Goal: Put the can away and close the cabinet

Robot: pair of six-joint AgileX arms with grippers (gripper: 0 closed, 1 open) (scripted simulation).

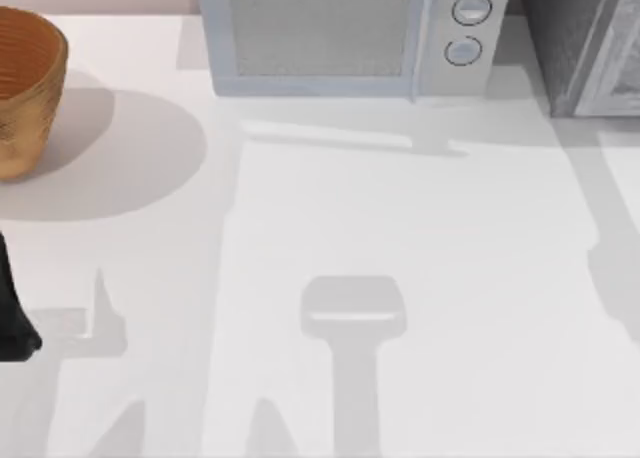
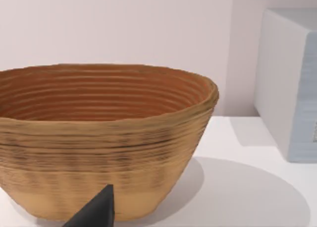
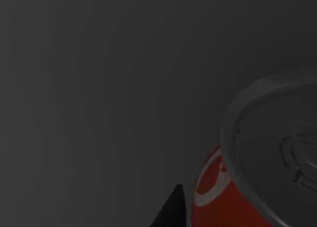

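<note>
Sitting in a dark enclosure (probably the cabinet (image 1: 585, 43) at far right), the can (image 3: 247, 187) is close beside the right gripper (image 3: 171, 209), whose grip I cannot tell; light, rigid and slick, it wants holding mid-body, while the left gripper (image 2: 94, 212) idles near the bowl (image 2: 99, 138).

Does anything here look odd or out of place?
Nothing looks spilled, broken or askew. The bowl stands upright at the table's far left, the microwave sits square along the back. The right wrist view is dark: the can shows close up there, red label and silver top, undamaged as far as shows.
</note>
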